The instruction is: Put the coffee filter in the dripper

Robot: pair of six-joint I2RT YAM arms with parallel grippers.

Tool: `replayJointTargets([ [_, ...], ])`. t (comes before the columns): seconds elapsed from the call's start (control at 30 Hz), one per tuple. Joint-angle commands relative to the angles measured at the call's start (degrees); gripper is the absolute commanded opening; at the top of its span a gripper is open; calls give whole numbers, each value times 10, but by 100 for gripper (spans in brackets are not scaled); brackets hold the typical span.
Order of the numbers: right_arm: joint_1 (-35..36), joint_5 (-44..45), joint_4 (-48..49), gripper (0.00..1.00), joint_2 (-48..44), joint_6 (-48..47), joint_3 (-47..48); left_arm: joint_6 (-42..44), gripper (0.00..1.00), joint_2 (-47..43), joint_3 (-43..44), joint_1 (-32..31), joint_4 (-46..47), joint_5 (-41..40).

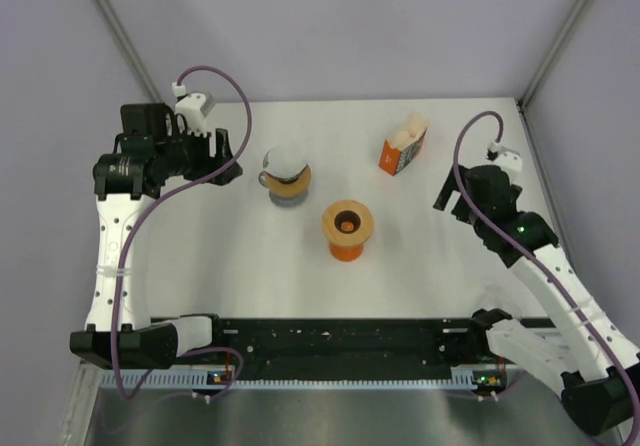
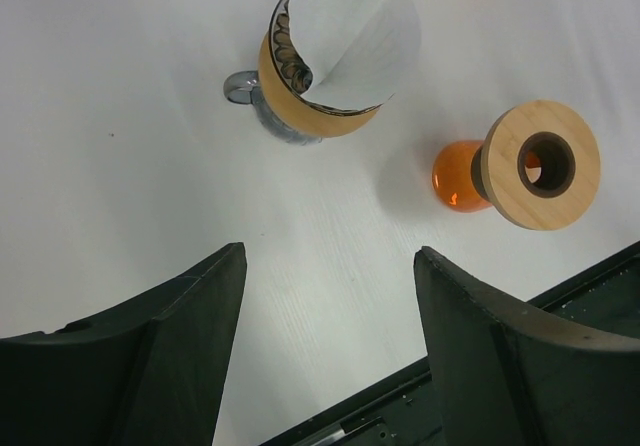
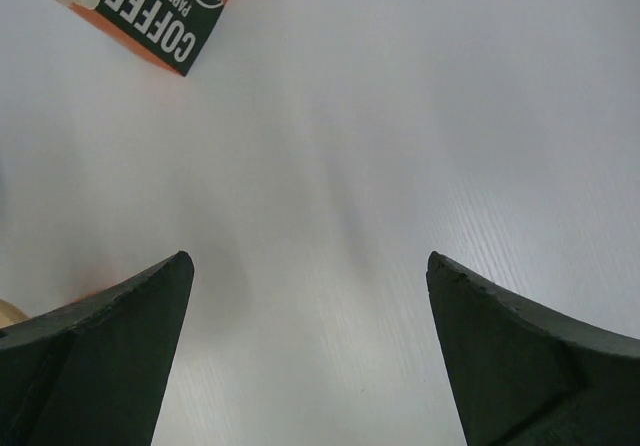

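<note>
Paper filter (image 2: 355, 36) sat inside the wood-collared dripper (image 2: 300, 111), slightly lopsided, at table's left-center. Task looked basically done, maybe needs seating. Left gripper (image 2: 330, 256) & right gripper (image 3: 310, 258) both spread wide, holding nothing, clear of dripper. Filter box (image 3: 130, 6) read "COFFEE", "PAPER FILTE…" w/ rest cut off.

Top view: three obstacles stand mid-desk (image 1: 200, 266): dripper (image 1: 286, 176) centre-left, orange stand (image 1: 347, 228) centre, filter box (image 1: 403, 146) upper right of centre. Each is apart from the others, with bare gaps between. Bare surface at lower left, lower right and along the far edge; nothing lies between the left end effector (image 1: 232, 154) and the dripper.
</note>
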Motion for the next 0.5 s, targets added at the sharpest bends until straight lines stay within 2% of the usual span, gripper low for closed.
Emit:
replayJointTargets([
  [0.0,-32,62,-22,99,-63,174,-37,-9,73,-19,21,1,30,36],
  [0.1,-53,119,-95,99,-82,275,-39,-9,73,-26,19,1,31,42],
  [0.2,-57,204,-246,99,-95,426,-4,-8,73,-32,18,1,31,52],
  [0.27,-57,221,-340,99,-107,513,17,-8,73,-30,20,1,30,63],
  [0.37,-57,223,-424,99,-133,583,34,-13,73,-17,25,1,37,90],
  [0.47,-57,236,-458,99,-156,634,20,-38,72,-6,25,1,59,116],
])
